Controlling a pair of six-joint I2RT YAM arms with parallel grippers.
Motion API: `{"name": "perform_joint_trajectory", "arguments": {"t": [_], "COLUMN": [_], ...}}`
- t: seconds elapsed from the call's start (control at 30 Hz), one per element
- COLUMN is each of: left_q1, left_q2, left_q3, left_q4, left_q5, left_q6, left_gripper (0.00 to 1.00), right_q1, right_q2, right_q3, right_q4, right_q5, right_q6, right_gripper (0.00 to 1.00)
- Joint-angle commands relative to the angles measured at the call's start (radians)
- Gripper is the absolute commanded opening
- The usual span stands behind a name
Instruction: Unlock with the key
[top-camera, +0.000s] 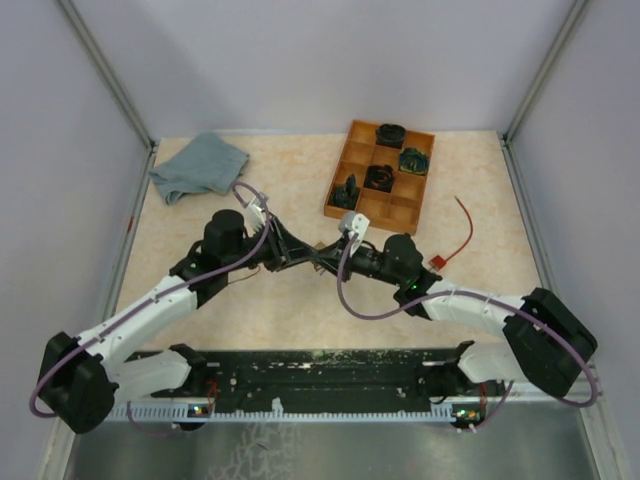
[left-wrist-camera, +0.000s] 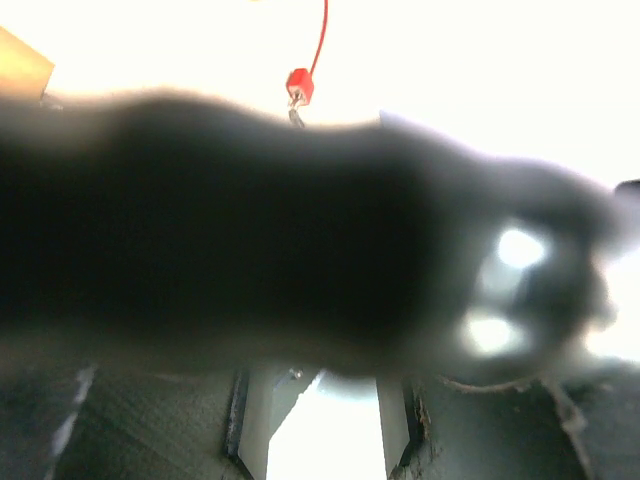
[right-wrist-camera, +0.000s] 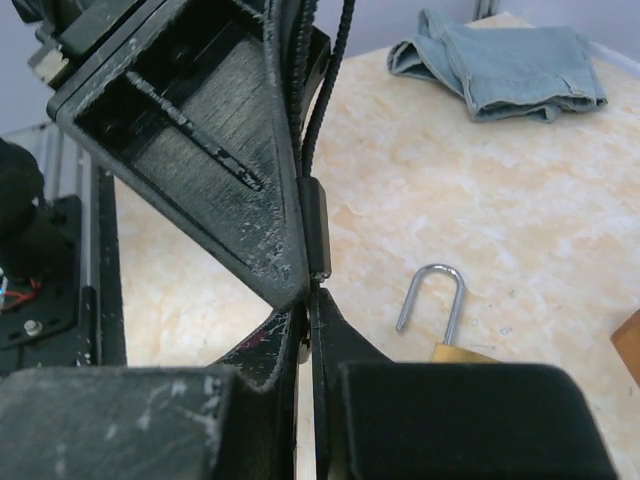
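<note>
rail (top-camera: 320, 368) of scuffed black metal runs along the bottom of the top view, between the arm bases. above it, mid-frame, both arms meet tip to tip over the mottled beige table (top-camera: 300, 190). right gripper (right-wrist-camera: 312, 330) has its scratched black pads pressed together; a thin black strip (right-wrist-camera: 318, 240) rises from the seam, and whether it is pinched there i cannot tell. left gripper (top-camera: 283, 248) has angular, slotted fingers, parted at the roots in its own blurred view; the tips are hidden, so i cannot tell its grip. the padlock (right-wrist-camera: 465, 352), a brass body with a rounded steel shackle, lies on the table just beyond the right fingers. farther right curls a red wire (top-camera: 466, 222). at the back, a wooden compartment tray (top-camera: 358, 152) holds black parts (top-camera: 390, 133); upper left lies a crumpled grey-blue cloth (top-camera: 200, 165).
</note>
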Motion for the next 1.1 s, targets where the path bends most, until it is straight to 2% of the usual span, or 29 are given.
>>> {"name": "perform_joint_trajectory", "arguments": {"t": [0.0, 0.23, 0.47, 0.53, 0.57, 0.67, 0.8, 0.97, 1.07], "left_q1": [-0.009, 0.060, 0.090, 0.091, 0.092, 0.093, 0.104, 0.119, 0.139], "left_q2": [0.003, -0.045, -0.144, -0.167, -0.173, -0.180, -0.183, -0.167, -0.185], "left_q3": [0.010, 0.018, -0.018, -0.027, -0.028, -0.033, -0.031, 0.001, 0.001], "left_q4": [-0.068, -0.086, -0.070, -0.067, -0.067, -0.079, -0.128, -0.262, -0.317], "left_q5": [0.178, 0.121, -0.050, -0.098, -0.112, -0.145, -0.174, -0.189, -0.208], "left_q6": [0.004, 0.008, -0.013, -0.023, -0.026, -0.046, -0.071, -0.058, -0.059], "left_gripper": [0.00, 0.00, 0.00, 0.00, 0.00, 0.00, 0.00, 0.00, 0.00], "right_q1": [0.095, 0.097, 0.105, 0.169, 0.184, 0.210, 0.293, 0.256, 0.256], "right_q2": [-0.060, -0.082, -0.099, -0.101, -0.096, -0.081, -0.085, -0.110, -0.104], "right_q3": [0.060, -0.017, -0.096, -0.086, -0.079, -0.126, -0.107, -0.204, -0.217], "right_q4": [0.095, 0.081, 0.118, 0.041, 0.014, 0.123, -0.008, 0.130, 0.056], "right_q5": [-0.007, 0.049, 0.109, 0.187, 0.176, 0.213, 0.347, 0.245, 0.257], "right_q6": [-0.168, -0.137, -0.038, -0.081, -0.083, -0.013, -0.112, -0.002, 0.010], "right_gripper": [0.00, 0.00, 0.00, 0.00, 0.00, 0.00, 0.00, 0.00, 0.00]}}
